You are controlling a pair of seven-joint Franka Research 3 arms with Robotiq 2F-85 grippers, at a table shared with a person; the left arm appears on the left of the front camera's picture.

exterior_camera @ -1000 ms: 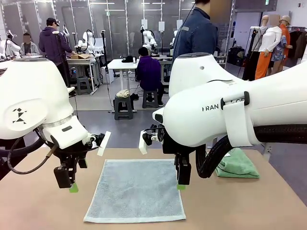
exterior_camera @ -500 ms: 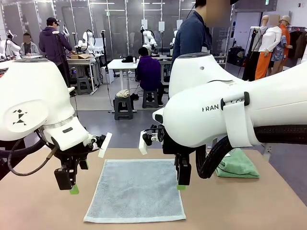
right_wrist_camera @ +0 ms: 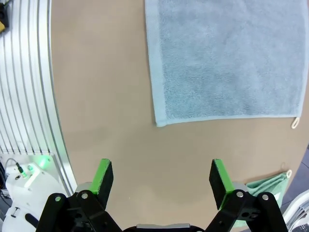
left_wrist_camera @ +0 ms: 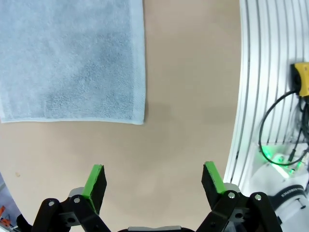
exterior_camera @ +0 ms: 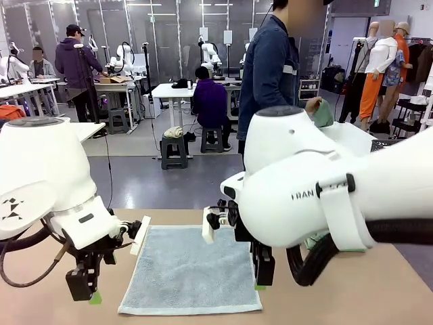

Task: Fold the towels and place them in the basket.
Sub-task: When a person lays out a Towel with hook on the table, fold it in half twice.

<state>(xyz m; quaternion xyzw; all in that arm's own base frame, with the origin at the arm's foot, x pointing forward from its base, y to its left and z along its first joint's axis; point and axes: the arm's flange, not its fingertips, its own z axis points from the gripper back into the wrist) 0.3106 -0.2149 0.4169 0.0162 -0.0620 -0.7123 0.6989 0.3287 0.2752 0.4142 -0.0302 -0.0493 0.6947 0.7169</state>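
Lying flat mid-tabletop [exterior_camera: 352, 291] by far edge: blue-grey towel [exterior_camera: 193, 271]. L gripper [left_wrist_camera: 153, 180] & R gripper [right_wrist_camera: 164, 178] spread wide, empty, over bare top off its near corners. Green towel [right_wrist_camera: 270, 186] toward right edge.

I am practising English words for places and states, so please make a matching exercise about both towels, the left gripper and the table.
Column one:
1 blue-grey towel
2 green towel
3 left gripper
4 table

Column two:
a open and empty
b tan surface
c spread flat
d on the robot's right side

Pairs: 1-c, 2-d, 3-a, 4-b
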